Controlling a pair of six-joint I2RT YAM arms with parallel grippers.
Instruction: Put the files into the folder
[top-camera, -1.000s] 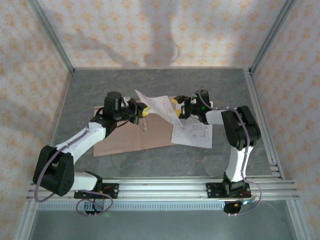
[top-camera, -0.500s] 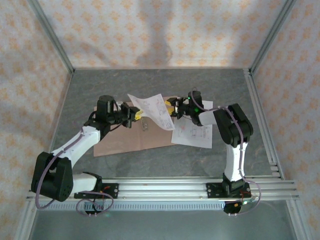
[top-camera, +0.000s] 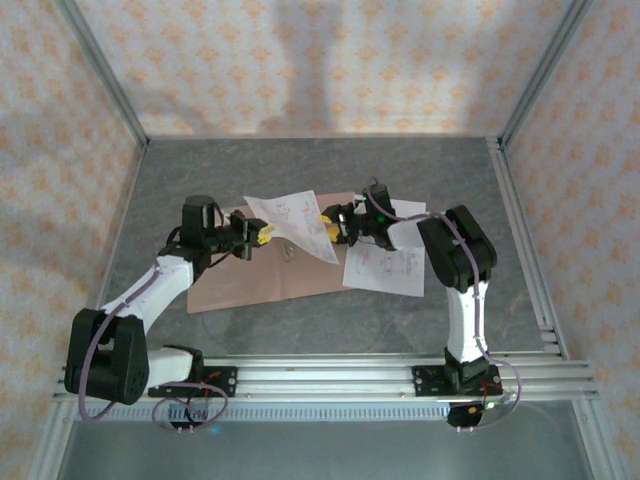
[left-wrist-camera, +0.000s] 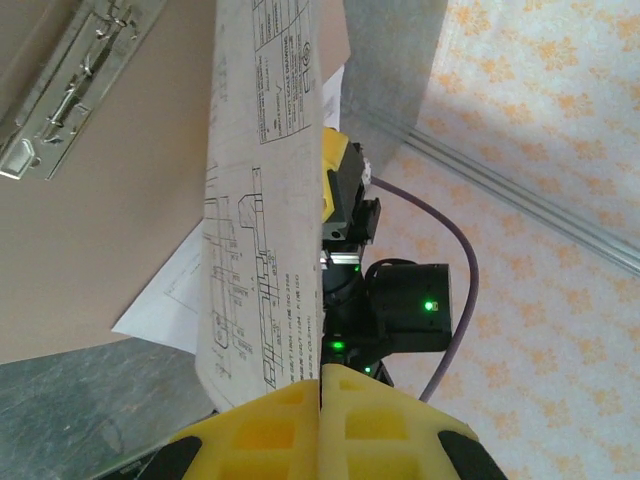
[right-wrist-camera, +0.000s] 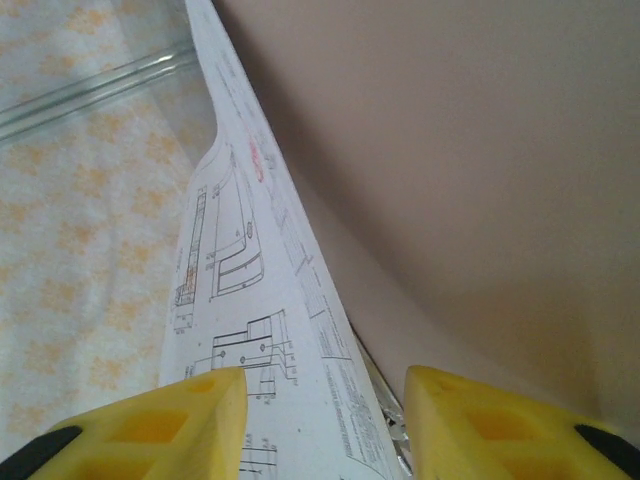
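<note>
The pinkish-brown folder (top-camera: 265, 275) lies open and flat on the table, with a metal clip (top-camera: 288, 252) at its middle. One of the files, a white sheet with line drawings (top-camera: 292, 222), hangs in the air above the folder. My left gripper (top-camera: 262, 236) is shut on the sheet's left edge; its yellow pads (left-wrist-camera: 260, 430) pinch the paper (left-wrist-camera: 265, 230). My right gripper (top-camera: 330, 222) is at the sheet's right edge, open. In the right wrist view the sheet (right-wrist-camera: 250, 290) passes between the spread fingers (right-wrist-camera: 470, 410) without being pinched. More files (top-camera: 385, 268) lie flat to the right of the folder.
The clip (left-wrist-camera: 70, 90) and the folder's inner face (left-wrist-camera: 110, 230) lie below the held sheet. Grey tabletop surrounds the folder, with patterned walls at the back and sides and a metal rail (top-camera: 330, 375) along the near edge.
Both grippers and the lifted sheet have shifted left, so the sheet now hangs more over the folder. The left arm drew back to the left; the right arm reached after it.
</note>
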